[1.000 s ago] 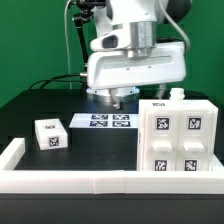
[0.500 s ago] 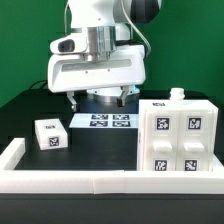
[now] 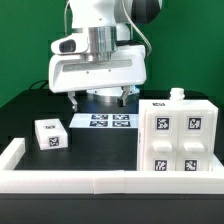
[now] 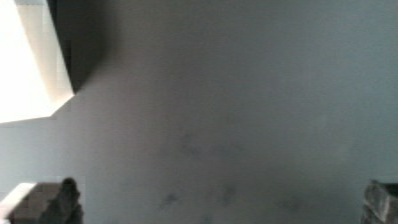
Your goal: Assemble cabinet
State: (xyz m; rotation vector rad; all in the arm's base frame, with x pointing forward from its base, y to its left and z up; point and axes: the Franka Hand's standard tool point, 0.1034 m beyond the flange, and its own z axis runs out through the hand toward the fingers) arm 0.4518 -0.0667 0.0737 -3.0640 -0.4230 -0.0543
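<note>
The cabinet (image 3: 180, 140), a matte white box, shows four black-and-white tags in front, perhaps a peg on top; the gripper (image 4: 214, 205) hangs spread wide, empty.

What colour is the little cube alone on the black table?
The small matte cube is white with black-and-white square tags, clearest in the exterior view.

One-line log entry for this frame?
pincer: open, empty | over table by marker board | cabinet body: exterior view's right, not held | small block: exterior view's left, loose

The arm (image 3: 98, 18) points straight down — end effector (image 3: 99, 97) fingers (image 4: 47, 203) spread wide apart.
</note>
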